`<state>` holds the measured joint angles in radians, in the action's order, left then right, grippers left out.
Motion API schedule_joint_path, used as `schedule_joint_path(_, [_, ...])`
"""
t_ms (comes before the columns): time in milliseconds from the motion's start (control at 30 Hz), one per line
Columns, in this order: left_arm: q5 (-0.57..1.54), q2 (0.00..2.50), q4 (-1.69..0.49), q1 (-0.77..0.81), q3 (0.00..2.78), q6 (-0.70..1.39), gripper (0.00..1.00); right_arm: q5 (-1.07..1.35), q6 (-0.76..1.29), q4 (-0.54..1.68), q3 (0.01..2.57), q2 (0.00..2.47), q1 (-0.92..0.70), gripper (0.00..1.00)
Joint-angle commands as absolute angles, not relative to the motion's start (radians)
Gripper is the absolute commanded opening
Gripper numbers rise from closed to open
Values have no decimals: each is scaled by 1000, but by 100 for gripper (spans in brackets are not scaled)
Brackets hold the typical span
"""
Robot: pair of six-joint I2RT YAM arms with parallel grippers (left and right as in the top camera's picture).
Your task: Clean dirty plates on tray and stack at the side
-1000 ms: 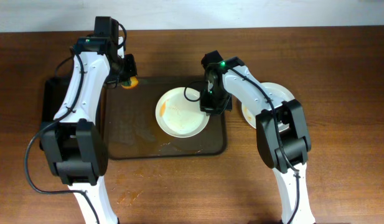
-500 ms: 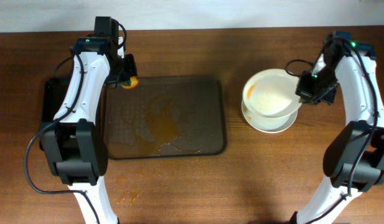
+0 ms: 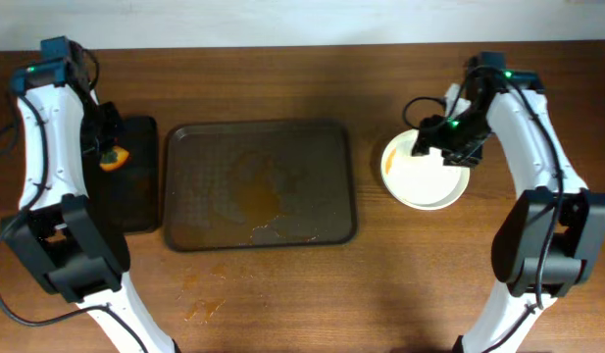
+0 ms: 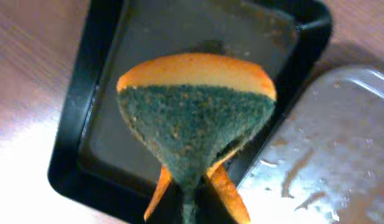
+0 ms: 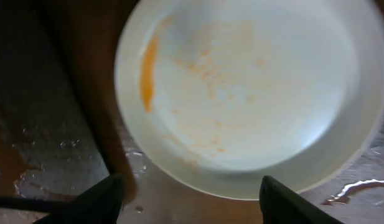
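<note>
A white plate (image 3: 420, 181) with faint orange smears (image 5: 148, 71) rests on another white plate on the table, right of the dark tray (image 3: 282, 147). The tray holds no plates, only orange residue and wet streaks. My right gripper (image 3: 437, 145) hovers over the plate's far edge, open; in the right wrist view its fingers (image 5: 107, 196) stand wide apart with the plate (image 5: 254, 93) beyond them, and nothing is held. My left gripper (image 3: 108, 147) is shut on a green and orange sponge (image 4: 195, 118), above the black container (image 4: 73, 168) left of the tray (image 4: 341, 124).
The black container (image 3: 135, 206) lies flush against the tray's left edge. Orange drips mark the wood in front of the tray (image 3: 204, 309). Bare brown table stretches in front of the tray and the plates, and a pale wall edge runs along the back.
The right gripper carried the plate from the tray onto the plate at the right, then opened and let go. The left arm moved the sponge left, from the tray's corner to over the black container.
</note>
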<state>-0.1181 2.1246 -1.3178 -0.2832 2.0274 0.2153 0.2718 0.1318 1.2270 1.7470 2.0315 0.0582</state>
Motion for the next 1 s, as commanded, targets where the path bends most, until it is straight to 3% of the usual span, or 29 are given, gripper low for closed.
schedule_joint_path(0, [-144,2133,-1272,-302,1951,208,99,281,127,1265,1814,2012,46,76])
schedule_joint_path(167, [-112,2129,-1346,-300,2041,241,99,280,108,1397,2003,2005,46,78])
schedule_joint_path(233, [-107,2103,-1460,-272,2218,241,99,278,107,1460,2095,1961,46,79])
schedule_joint_path(333, [-48,2055,-1477,-193,2349,242,99,274,107,1489,2118,1830,46,89])
schedule_joint_path(367, [-47,2051,-1450,-168,2350,242,99,243,108,1501,2118,1763,46,99])
schedule_joint_path(600, [-48,2051,-1445,-127,2349,241,99,147,109,1575,2117,1334,46,98])
schedule_joint_path(800, [-48,2051,-1445,-127,2349,241,99,67,101,1589,2117,1293,46,98])
schedule_joint_path(900, [-48,2051,-1445,-127,2349,241,99,70,111,1409,2043,1253,46,98])
schedule_joint_path(967, [-48,2051,-1445,-127,2349,241,99,75,108,1135,1740,1103,46,98])
